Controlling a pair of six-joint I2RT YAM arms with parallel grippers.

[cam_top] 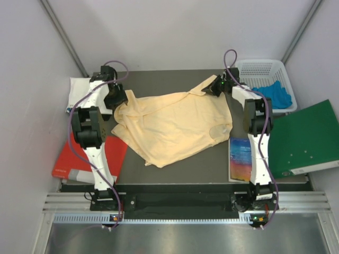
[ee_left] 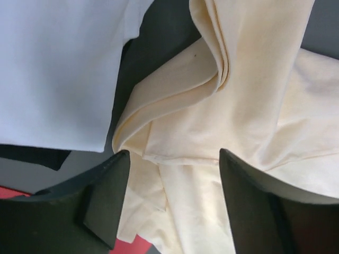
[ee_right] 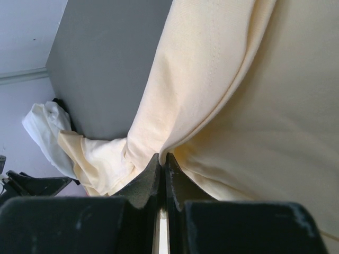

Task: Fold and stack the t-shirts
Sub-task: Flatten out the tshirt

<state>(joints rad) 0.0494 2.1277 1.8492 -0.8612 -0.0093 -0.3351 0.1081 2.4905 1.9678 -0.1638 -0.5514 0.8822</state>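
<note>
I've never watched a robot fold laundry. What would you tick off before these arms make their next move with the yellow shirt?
1. Hold of the right gripper on the peach-yellow t-shirt: ok, its jaws are closed on a fold of cloth.
2. Release by the left gripper: ok, its jaws stand apart and the cloth lies loose beneath them.
3. Shirt flat enough to fold: not ok, it is bunched and creased at its left side.
4. The white t-shirt out of the way: ok, it lies beside the yellow one with a strip of dark table between them.
5. How many layers the right gripper pinches: cannot tell.
</note>
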